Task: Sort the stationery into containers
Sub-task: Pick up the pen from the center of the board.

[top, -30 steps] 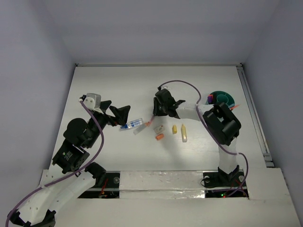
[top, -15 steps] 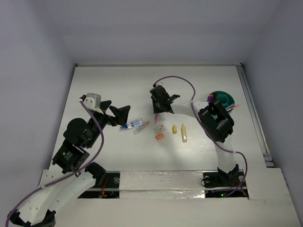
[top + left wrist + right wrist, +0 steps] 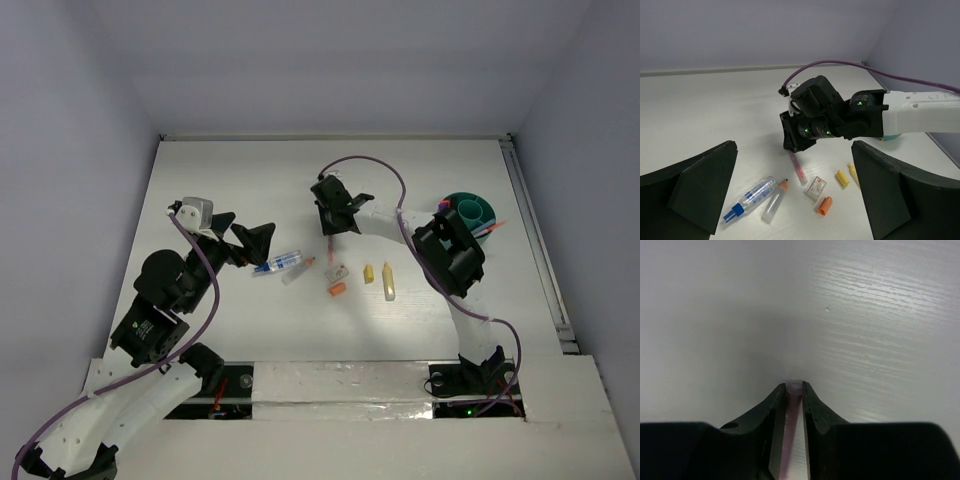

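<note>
From above, the white table [image 3: 230, 170] ran bare from its far edge at the top of the frame down to the clutter at centre. The teal organiser [image 3: 478, 209] stood at the right, near the table's right edge. The left gripper [image 3: 252, 245], left of centre, had its jaws spread wide on nothing, just beside the blue-white bottle [image 3: 280, 263]. The right gripper [image 3: 328, 230], above centre, pinched the thin pink pen [image 3: 329, 254], which ran down the frame toward the white eraser [image 3: 338, 271].

In the left wrist view, the pink pen slanted from the right gripper at centre down to the lower right. Its low end was near the eraser, with the orange stub [image 3: 824, 205] and yellow markers [image 3: 842, 177] beyond.

In the right wrist view, both fingers [image 3: 775, 407] pressed the pen's sides. Its long axis ran straight up the frame, its tip over bare table.
</note>
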{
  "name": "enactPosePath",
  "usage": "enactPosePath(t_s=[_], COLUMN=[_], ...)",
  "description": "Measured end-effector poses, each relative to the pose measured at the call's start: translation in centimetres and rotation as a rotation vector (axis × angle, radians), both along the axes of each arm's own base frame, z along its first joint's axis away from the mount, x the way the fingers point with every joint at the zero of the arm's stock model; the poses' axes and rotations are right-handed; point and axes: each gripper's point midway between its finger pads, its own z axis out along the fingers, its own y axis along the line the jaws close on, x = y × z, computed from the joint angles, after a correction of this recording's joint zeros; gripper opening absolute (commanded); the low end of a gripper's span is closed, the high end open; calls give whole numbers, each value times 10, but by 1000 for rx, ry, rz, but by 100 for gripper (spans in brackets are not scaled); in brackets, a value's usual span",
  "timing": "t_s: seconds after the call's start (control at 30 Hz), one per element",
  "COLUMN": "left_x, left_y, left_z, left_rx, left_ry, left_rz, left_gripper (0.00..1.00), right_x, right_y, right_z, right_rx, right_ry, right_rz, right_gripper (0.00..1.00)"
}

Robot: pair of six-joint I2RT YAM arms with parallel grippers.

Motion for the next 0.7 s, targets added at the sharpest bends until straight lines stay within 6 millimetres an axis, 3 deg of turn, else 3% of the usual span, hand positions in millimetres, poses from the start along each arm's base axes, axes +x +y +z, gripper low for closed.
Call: enactPosePath(t_s=[0.23, 0.53, 0.63, 0.7], left_x=[0, 0, 0, 0], left_y=[0, 0, 0, 0], left_z=[0, 0, 0, 0], left_rx=[0, 0, 0, 0], left_ry=[0, 0, 0, 0], left_rz=[0, 1, 1, 2], left_gripper=[99, 99, 99, 99], right_x=[0, 7, 4, 1], right_y=[-2, 7, 1, -6], right_z=[0, 7, 27, 60], right_rx=[-13, 70, 127, 178], right_ry=[4, -55, -132, -217], right_rz=[1, -27, -33, -39], right_gripper=[0, 0, 0, 0])
